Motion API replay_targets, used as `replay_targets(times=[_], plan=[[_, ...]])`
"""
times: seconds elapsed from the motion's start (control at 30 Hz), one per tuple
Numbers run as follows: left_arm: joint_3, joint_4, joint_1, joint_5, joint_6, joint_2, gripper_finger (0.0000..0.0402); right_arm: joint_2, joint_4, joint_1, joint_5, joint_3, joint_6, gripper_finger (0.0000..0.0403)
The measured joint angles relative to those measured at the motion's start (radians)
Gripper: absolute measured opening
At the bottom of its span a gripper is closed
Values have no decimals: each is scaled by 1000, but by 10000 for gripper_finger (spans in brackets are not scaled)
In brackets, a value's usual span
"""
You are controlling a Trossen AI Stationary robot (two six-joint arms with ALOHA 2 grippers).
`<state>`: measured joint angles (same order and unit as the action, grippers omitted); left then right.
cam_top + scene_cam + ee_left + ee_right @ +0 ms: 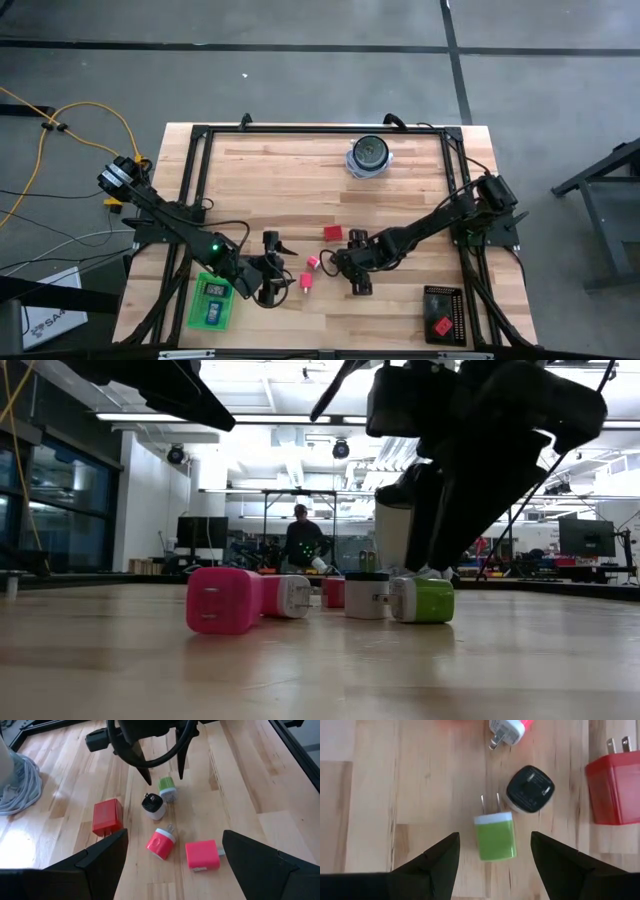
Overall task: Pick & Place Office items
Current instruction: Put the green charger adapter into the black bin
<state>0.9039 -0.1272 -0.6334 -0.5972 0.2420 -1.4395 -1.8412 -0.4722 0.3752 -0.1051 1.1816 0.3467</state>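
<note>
Green charger point(495, 838) lies between right gripper's point(492, 852) open jaws.

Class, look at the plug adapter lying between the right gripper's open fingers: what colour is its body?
Green plug adapter, with a white end cap; clearest in the right wrist view.

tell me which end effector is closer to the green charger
Right. The right end effector hangs directly over the green charger, open fingers on either side of it. The left end effector is open too, but sits off to the left, with the pink chargers in between.
</note>
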Motion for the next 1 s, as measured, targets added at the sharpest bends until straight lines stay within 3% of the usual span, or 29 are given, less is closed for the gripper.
replay_targets(times=[0.43,0.8,1.0], plan=[[0,0,0,-1,2,0,317,1,122,0,6,-113,70,231],[0,0,0,-2,2,0,317,1,190,5,3,-116,42,230],[0,0,0,-2,2,0,317,1,193,5,3,-116,41,201]])
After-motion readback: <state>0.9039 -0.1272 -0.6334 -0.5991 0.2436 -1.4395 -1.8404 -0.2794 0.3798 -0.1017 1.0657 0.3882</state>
